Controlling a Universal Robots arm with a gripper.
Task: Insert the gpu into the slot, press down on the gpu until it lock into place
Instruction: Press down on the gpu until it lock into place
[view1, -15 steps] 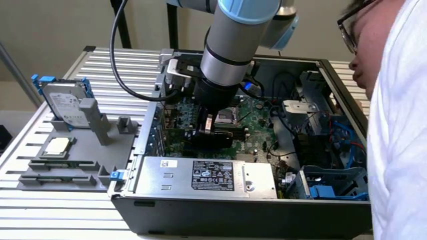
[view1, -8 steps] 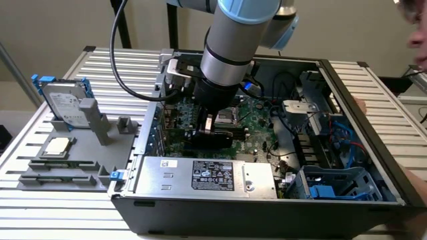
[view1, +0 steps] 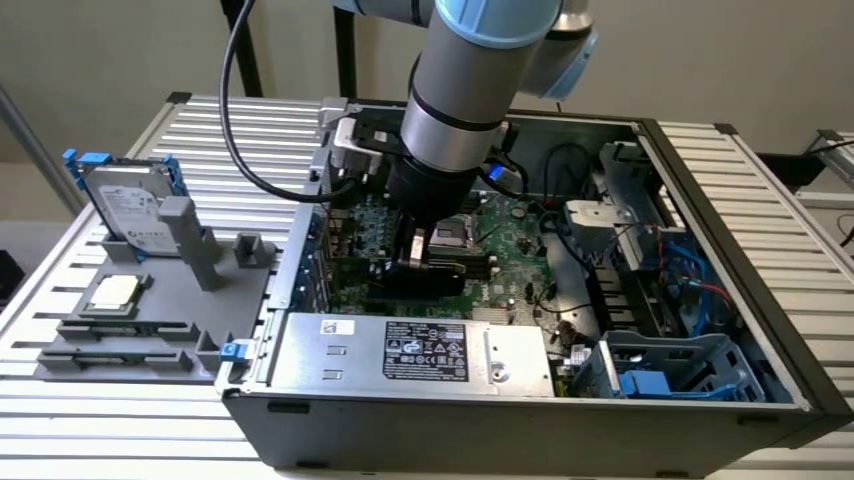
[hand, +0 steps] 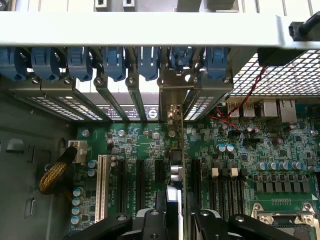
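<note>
Insertion step in hand: the gripper (hand: 176, 220) pinches the gpu (hand: 175, 170) on edge over the motherboard (hand: 280, 150), bracket toward the case (view1: 441, 430) rear wall, the slot hidden beneath; seating appears to call for straight, even downward pressure.

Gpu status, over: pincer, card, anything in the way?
Pincer shut on gpu. Gpu on edge over motherboard, slot hidden beneath it. Nothing seen in the way.

No writing is clear enough to read. The silver metal power-supply box (view1: 320, 355) carries a black printed label (view1: 424, 352); the grey hard drive (view1: 127, 205) carries a pale one.
</note>
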